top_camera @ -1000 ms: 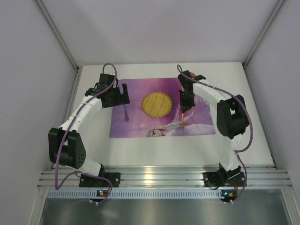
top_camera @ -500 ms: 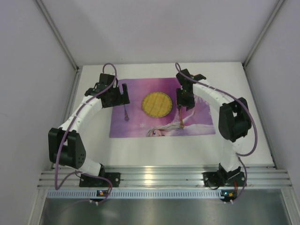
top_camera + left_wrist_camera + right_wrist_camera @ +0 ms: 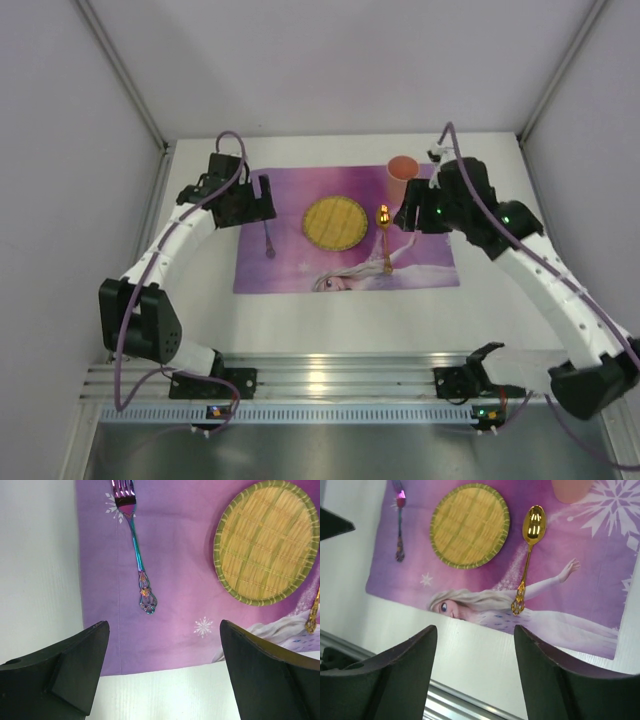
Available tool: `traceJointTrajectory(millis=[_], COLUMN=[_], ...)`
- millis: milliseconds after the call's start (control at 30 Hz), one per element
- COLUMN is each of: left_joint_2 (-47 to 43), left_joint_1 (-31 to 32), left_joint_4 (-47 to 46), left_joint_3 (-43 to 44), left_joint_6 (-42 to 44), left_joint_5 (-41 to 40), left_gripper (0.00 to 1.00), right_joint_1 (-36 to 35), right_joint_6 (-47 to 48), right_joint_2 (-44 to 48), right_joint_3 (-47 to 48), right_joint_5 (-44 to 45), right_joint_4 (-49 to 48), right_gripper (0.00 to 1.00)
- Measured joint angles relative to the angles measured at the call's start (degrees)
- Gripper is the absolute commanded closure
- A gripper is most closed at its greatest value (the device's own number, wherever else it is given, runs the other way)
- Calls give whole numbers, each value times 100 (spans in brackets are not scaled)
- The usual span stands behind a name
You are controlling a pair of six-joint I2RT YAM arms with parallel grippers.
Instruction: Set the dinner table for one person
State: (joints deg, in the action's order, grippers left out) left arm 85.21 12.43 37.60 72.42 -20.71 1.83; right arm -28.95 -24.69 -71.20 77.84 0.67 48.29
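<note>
Purple placemat (image 3: 290,270) bearing woven plate (image 3: 334,222), fork (image 3: 269,240) at its left, gold spoon (image 3: 384,238) right, pink cup (image 3: 402,168) beyond.

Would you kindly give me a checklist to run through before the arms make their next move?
1. Left gripper open and empty: ok.
2. Right gripper open and empty: ok.
3. Gold spoon lying free on the placemat, right of the woven plate and not touching it: ok.
4. Fork on the placemat, left of the plate: ok.
5. Pink cup upright beyond the spoon: ok.
6. Placemat flat on the dinner table: ok.
</note>
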Motion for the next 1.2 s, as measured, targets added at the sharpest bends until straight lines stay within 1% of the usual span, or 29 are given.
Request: traceJointTrajectory(millis=[33, 67, 100, 167, 233, 300, 367, 467, 600, 667, 733, 800, 900, 1000, 1100, 1200], left_joint_2=[-50, -125, -249, -564, -1021, -1543, -2081, -2874, -4404, -5014, -5484, -5670, -5692, -5694, -5567, -5090], left_joint_1=[0, 2, 9, 22, 46, 90, 144, 240, 271, 271, 273, 271, 273, 273, 273, 269], left_joint_4=[24, 44, 50, -11, -205, -450, -625, -1014, -1681, -1856, -1961, -1958, -1956, -2076, -2566, -3482], left_joint_3=[0, 0, 0, -31, -192, -474, -855, -1576, -2938, -3397, -3654, -3716, -3748, -4009, -4513, -5010], left_joint_6=[-22, -50, -90, -188, -264, -319, -334, -317, -101, 105, 304, 420, 424, 452, 656, 979], left_joint_5=[17, 37, 70, 173, 203, 188, 20, -535, -1403, -1676, -1836, -1930, -1950, -1952, -2070, -2352], left_gripper=[3, 2, 2, 2, 2, 2, 1, 2, 2, 2, 1, 1, 2, 2, 1, 2], right_joint_1=[-11, -17, -20, -15, -15, -15, -15, -15, -15, -15, -15, -15, -15, -15, -15, -15], right_joint_6=[15, -2, -50, -337, -501, -562, -682, -833, -997, -1099, -1228, -1373, -1532, -1652, -1770, -1902], right_joint_2=[581, 1060, 1539, 2684, 3499, 4035, 4293, 4498, 4907, 5123, 5329, 5595, 6004, 6325, 6478, 6472], right_joint_3=[-431, -811, -1182, -2203, -2957, -3554, -3912, -4070, -4070, -4072, -4072, -4140, -4186, -4172, -4096, -3943], right_joint_5=[-50, -48, -28, 129, 184, 35, -170, -483, -793, -931, -1084, -1237, -1340, -1311, -1115, -780], right_joint_4=[-315, -562, -723, -1261, -1403, -1484, -1462, -1279, -1014, -876, -732, -638, -328, -42, 345, 678], right_gripper=[33, 33, 38, 15, 1, 0, 0, 0, 0, 0, 0, 0, 0, 0, 0, 0])
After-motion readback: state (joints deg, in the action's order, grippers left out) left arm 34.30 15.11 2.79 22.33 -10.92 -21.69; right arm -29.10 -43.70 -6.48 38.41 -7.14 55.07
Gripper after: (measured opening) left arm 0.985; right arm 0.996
